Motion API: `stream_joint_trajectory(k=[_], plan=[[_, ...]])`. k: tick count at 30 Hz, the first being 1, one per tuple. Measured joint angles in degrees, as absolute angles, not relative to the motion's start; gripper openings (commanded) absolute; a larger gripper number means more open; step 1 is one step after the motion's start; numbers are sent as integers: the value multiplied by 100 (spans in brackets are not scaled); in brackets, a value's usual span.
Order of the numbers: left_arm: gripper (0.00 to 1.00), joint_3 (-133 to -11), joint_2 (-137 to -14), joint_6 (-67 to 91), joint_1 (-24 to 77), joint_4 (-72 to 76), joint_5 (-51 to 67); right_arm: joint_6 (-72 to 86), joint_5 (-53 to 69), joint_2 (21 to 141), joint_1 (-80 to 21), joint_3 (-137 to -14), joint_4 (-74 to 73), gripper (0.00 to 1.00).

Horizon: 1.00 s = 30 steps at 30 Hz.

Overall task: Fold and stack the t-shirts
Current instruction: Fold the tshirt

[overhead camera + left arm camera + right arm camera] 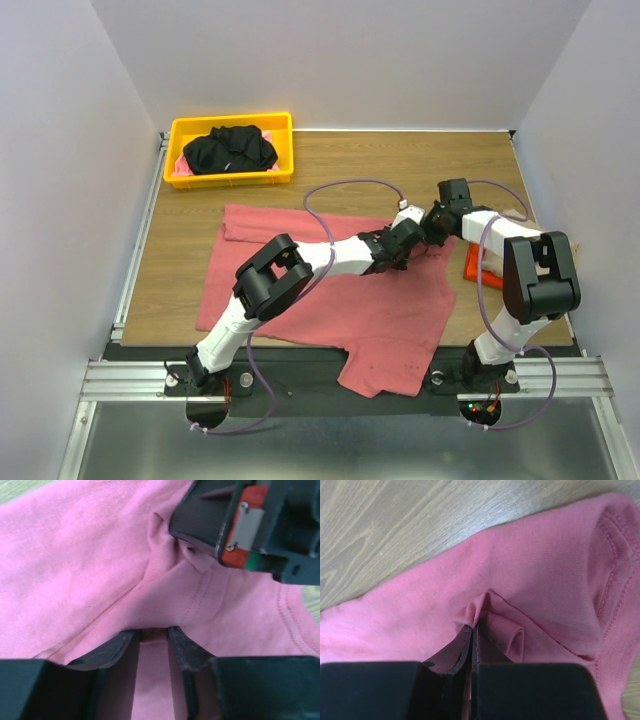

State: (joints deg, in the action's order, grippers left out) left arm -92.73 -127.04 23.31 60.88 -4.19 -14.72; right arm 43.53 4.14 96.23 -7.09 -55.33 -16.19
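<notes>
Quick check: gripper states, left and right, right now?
Left gripper: fingers apart, with red shirt cloth between them; cannot tell if it grips.
Right gripper: closed, pinching a fold of the red shirt.

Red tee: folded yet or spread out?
Spread. The red tee lies opened out across the table, one end over the near edge; only a small pucker where the right end effector pinches it.
</notes>
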Motion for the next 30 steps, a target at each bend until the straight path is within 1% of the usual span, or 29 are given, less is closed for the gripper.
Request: stream_joint_trajectory(k=[3,4,5,7,13,20,24,30], plan=[[23,-9273,-12704,2340,6108,-467,-1588,4333,434,9620,-709,-5531,-1616,0],[18,-9273,-12704,2344,6114,-475,-1610,4331,438,9612,-709,-5531,-1616,0],[9,-9273,-12704,2342,6119,-499,-1649,4329,443,9601,-709,-5531,-1616,0],[0,-9273,-12704,2344,6128,-510,-1680,4324,454,9568,-709,-5527,-1619,0],[0,-9129,-12564,2346,6156,-609,-1667,4252,526,9207,-709,-5280,-1603,0],[0,-8403,-11631,2335,6180,-580,-1444,4204,593,8346,-709,-4674,-1632,1],[0,-8099,-11190,2270,6180,-473,-1199,4204,650,7889,-709,-4335,-1704,0],[0,-7782,-11059,2202,6180,-270,-749,4202,753,7472,-709,-3881,-2001,1]])
